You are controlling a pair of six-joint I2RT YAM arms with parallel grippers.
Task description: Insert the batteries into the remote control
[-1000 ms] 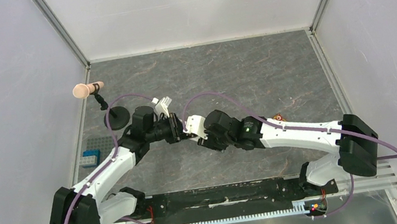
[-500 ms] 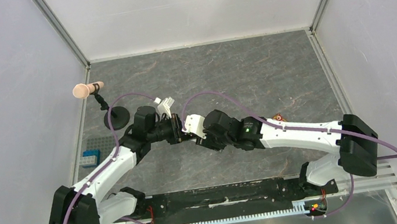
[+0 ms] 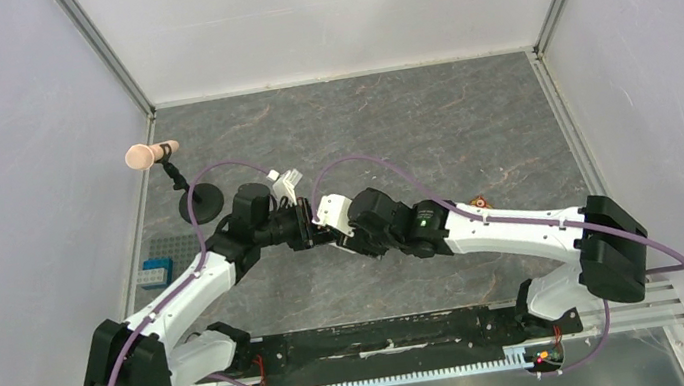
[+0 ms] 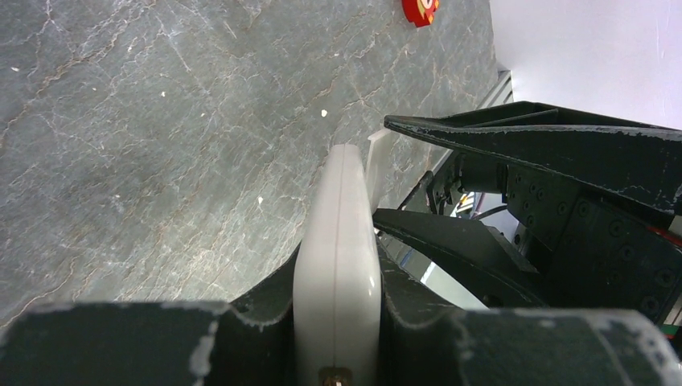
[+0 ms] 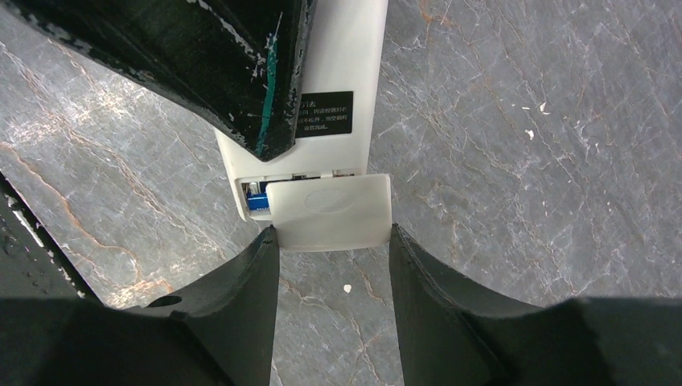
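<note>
White plastic remote control (image 5: 346,48) looks light and slick; left pincer (image 4: 336,297) clenched across its flat faces, right pincer (image 5: 331,241) pinching the thin cover (image 5: 330,211) by its side edges. Probably flexy, go gentle.

The overhead camera is looking down from above and behind the arm bases (image 3: 224,349), taking in the whole counter (image 3: 429,120) from well back. The left wrist camera is peering rightward along its own jaws from very close. The right wrist camera is facing left and downward past its jaws, equally close. Both wrist views are sharing the remote control (image 4: 338,241) (image 5: 346,72) and the grey counter beneath it.
</note>
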